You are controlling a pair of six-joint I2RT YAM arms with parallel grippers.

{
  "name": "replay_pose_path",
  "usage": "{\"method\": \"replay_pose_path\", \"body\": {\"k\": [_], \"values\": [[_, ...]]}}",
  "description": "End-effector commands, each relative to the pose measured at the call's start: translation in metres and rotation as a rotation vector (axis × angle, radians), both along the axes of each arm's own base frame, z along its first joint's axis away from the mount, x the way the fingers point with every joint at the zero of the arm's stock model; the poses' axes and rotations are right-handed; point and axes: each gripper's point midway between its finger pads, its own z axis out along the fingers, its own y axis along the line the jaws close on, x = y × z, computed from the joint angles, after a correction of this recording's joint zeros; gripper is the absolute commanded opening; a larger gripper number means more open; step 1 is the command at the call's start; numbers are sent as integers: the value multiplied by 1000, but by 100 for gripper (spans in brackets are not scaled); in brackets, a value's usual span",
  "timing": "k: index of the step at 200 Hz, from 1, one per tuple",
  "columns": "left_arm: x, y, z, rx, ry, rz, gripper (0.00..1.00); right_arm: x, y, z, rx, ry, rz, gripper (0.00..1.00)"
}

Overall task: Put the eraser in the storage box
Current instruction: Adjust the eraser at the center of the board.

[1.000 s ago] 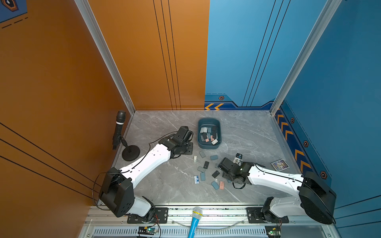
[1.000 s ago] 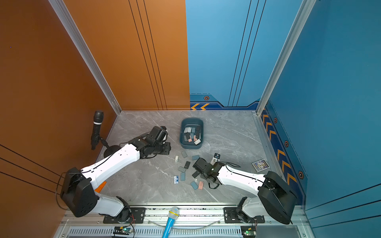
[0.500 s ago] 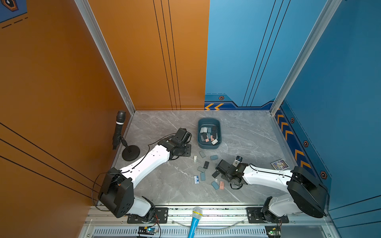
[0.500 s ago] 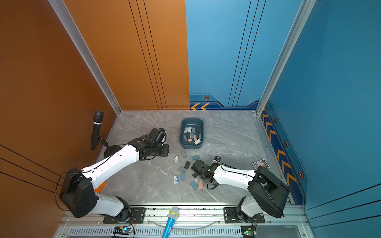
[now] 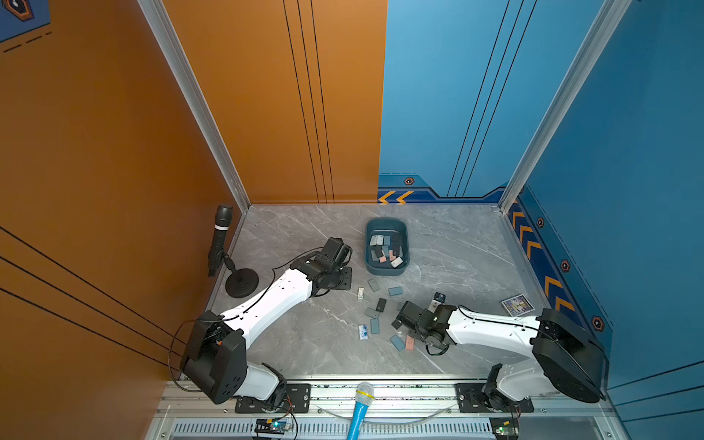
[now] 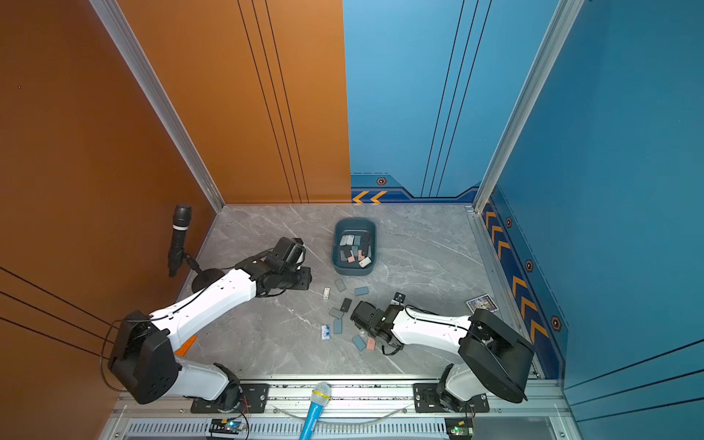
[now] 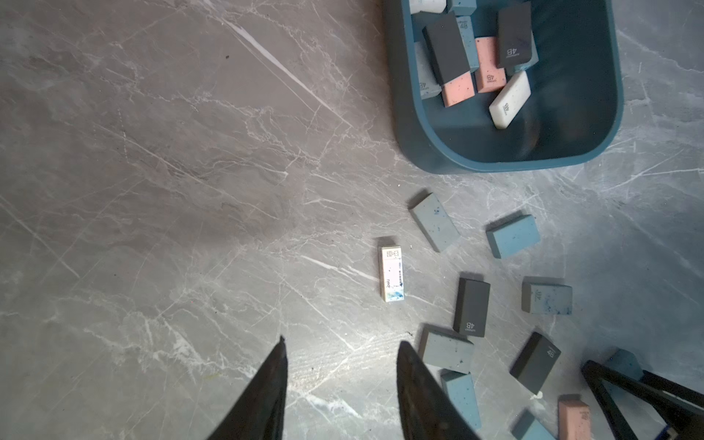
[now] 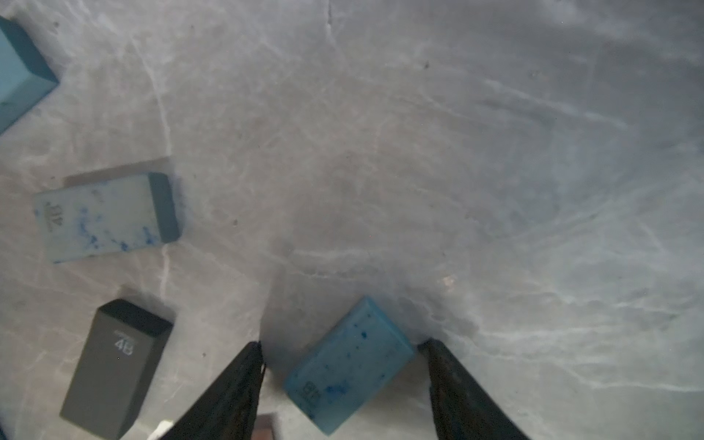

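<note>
Erasers lie scattered on the grey marbled tabletop (image 5: 457, 244) in both top views, between the two arms. The storage box (image 5: 385, 271) sits farther back and several erasers are already in it. The right gripper (image 5: 398, 322) is lowered among the loose ones, while the left gripper (image 5: 344, 278) is held beside the box's near corner. The left arm is thus the nearer to the box, the right arm the nearer to the pieces yet to be moved.

From the left wrist camera, the left jaws are seen spread, with nothing between them. A white sleeved eraser (image 7: 391, 273) lies ahead of them, short of the box, its long axis roughly in line with the fingers.

From the right wrist camera, a blue speckled eraser (image 8: 350, 365) is seen flat on the tabletop between the spread right jaws, not pinched. A gap is left at one finger; whether the other fingertip touches a corner cannot be told. Its long axis is skewed diagonally across the line of closing. It would probably be caught on opposite corners and twisted unless the wrist is turned first.
</note>
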Motion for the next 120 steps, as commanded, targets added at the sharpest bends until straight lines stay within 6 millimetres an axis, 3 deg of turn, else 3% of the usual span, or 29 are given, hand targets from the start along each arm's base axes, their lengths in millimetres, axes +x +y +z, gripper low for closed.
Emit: {"method": "replay_pose_path", "body": {"k": [1,80,120], "values": [[-2,4,3,-10,-9,-3,48,-23,-22,-8,-60,93,-22,68],[-2,7,1,-13,-7,6,48,-26,-53,3,-41,39,-94,49],[-2,6,-1,-14,0,8,47,-23,-65,9,-11,-4,-126,47]]}}
